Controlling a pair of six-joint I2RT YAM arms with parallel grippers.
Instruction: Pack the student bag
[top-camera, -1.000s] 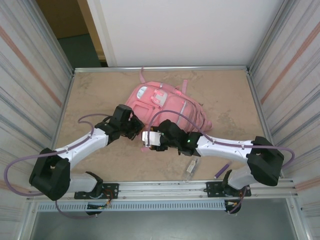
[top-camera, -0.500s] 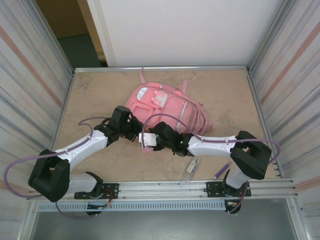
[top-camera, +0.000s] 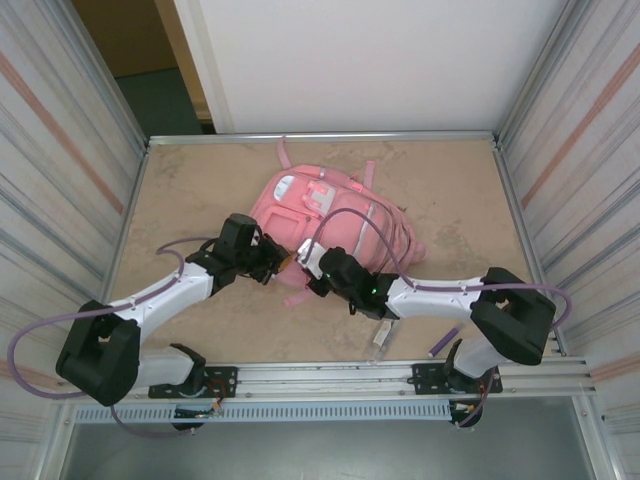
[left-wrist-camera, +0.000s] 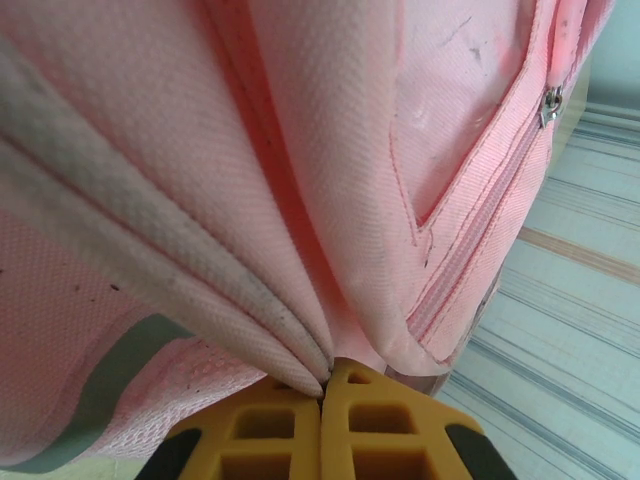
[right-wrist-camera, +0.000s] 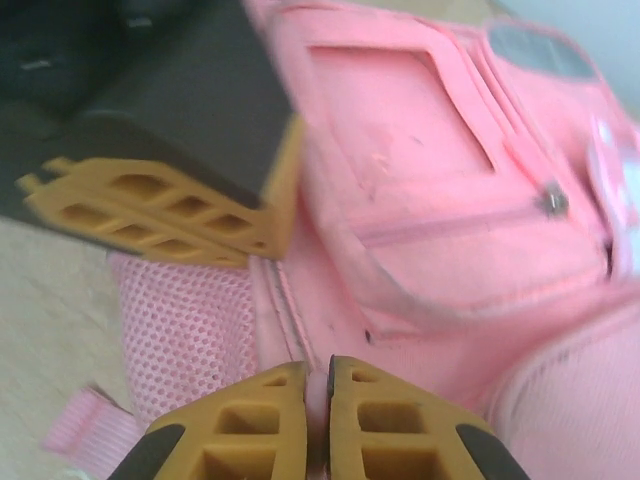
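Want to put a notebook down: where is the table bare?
Bare table lies left of the bag and right of it, out to the walls. A smaller patch lies between the left arm and right arm. Crowded: the bag's near edge, and the clear item and pen by the right base.

We look steeply down from above and behind on the whole table (top-camera: 200, 190). Our left wrist camera sits hard against the bag (left-wrist-camera: 200, 150). The right wrist camera, equally close, shares that bag edge and catches the left gripper (right-wrist-camera: 265, 225).
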